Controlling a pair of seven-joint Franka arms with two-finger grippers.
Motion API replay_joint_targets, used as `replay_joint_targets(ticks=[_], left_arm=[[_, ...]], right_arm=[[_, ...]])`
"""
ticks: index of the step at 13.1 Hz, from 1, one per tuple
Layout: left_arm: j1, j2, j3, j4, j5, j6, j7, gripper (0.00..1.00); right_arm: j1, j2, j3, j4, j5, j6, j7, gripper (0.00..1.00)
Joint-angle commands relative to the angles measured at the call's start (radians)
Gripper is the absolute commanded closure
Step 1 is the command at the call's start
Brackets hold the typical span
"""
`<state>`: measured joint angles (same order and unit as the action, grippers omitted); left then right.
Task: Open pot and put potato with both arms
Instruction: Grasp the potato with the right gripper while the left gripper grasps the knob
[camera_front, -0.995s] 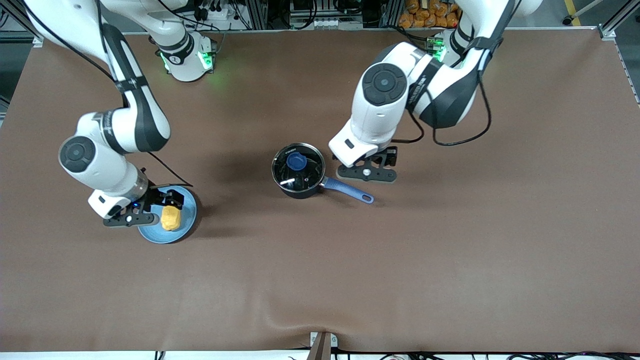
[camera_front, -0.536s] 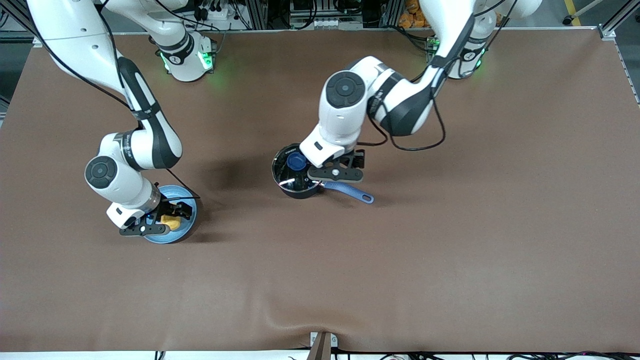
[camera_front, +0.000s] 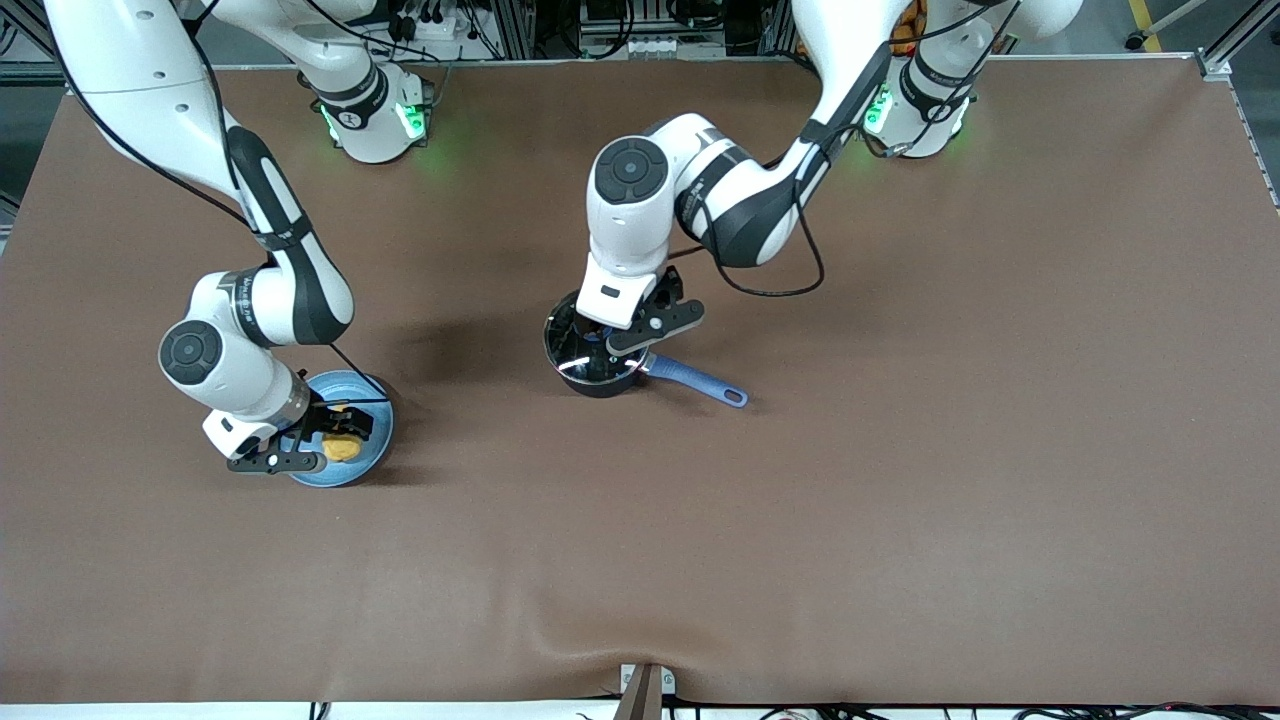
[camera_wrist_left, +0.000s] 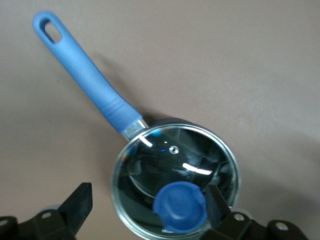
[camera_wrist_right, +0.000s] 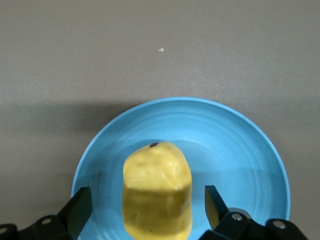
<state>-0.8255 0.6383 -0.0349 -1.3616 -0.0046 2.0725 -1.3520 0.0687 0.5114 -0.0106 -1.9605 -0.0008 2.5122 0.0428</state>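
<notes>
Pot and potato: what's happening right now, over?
Left gripper open over lid knob, pot still lidded. Right gripper open around potato on plate. Nothing blocking.

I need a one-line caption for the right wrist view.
Open right end effector straddling the potato on the blue plate.

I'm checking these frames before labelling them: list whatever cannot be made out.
- Front view: the blue lid knob on the black saucepan with the long blue handle is hidden by the left gripper.
- Front view: the yellow-orange potato on the light-blue plate is partly covered by the right gripper.
- Right wrist view: the potato's lower end is cut off by the frame edge.
</notes>
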Motion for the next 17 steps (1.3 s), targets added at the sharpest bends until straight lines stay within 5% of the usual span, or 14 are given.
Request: replay_joint_targets(ticks=[1, 5, 6, 9, 11, 17], left_arm=[[-0.026, 0.058, 0.015, 0.064, 0.009, 0.046, -0.163, 0.00], [-0.041, 0.076, 0.013, 0.064, 0.008, 0.109, -0.410, 0.00], [-0.047, 0.078, 0.013, 0.064, 0.008, 0.109, -0.461, 0.00], [-0.053, 0.090, 0.013, 0.061, 0.008, 0.109, -0.596, 0.02], [-0.055, 0.098, 0.012, 0.058, 0.008, 0.109, -0.647, 0.02], [-0.070, 0.104, 0.009, 0.053, -0.002, 0.104, -0.664, 0.02]], right_arm=[[-0.012, 0.022, 0.009, -0.001, 0.001, 0.036, -0.004, 0.00], [-0.015, 0.045, 0.009, 0.000, 0.001, 0.056, -0.006, 0.00], [-0.017, 0.045, 0.009, 0.000, -0.001, 0.056, -0.017, 0.10], [-0.033, 0.049, 0.009, 0.005, 0.001, 0.056, -0.063, 0.62], [-0.033, 0.047, 0.009, 0.008, -0.001, 0.053, -0.064, 0.78], [-0.003, 0.010, 0.015, 0.066, 0.005, -0.102, -0.038, 0.83]])
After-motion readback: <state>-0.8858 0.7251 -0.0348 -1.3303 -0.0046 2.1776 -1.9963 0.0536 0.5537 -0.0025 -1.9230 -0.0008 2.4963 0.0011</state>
